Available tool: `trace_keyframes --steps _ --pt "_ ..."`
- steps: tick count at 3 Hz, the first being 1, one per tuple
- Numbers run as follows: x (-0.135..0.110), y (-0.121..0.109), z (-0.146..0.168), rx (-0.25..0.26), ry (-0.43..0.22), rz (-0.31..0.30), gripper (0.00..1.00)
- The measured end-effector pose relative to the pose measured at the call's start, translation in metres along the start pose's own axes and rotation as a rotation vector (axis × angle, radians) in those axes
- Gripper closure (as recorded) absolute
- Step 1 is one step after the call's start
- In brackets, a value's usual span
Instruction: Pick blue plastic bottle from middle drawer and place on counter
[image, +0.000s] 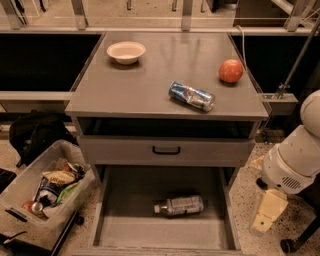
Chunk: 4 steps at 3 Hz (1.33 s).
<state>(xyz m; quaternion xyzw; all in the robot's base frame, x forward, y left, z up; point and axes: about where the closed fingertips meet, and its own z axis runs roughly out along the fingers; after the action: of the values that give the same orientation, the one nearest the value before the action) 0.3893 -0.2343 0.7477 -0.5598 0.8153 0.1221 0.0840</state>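
The blue plastic bottle (178, 205) lies on its side on the floor of the open middle drawer (130, 230), cap pointing left. The counter (145, 80) is the grey cabinet top above it. My gripper (263, 219) hangs from the white arm (292, 160) at the right, outside the drawer's right wall, about level with the bottle and well apart from it. It holds nothing that I can see.
On the counter are a shiny blue can (191, 95), a red apple (231, 70) and a white bowl (126, 51). A shut drawer front with a black handle (166, 150) sits above the open drawer. A bin of snacks (45, 190) and a black bag (37, 132) stand at the left.
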Motion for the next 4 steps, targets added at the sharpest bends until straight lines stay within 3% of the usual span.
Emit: trace_keyframes --steps 2,3,4 --pt "0.003 0.009 0.007 0.018 0.008 0.020 0.00" --pt "0.014 0.022 0.057 -0.018 -0.036 0.033 0.00" --pt "0.023 0.026 0.146 -0.067 -0.064 0.039 0.00"
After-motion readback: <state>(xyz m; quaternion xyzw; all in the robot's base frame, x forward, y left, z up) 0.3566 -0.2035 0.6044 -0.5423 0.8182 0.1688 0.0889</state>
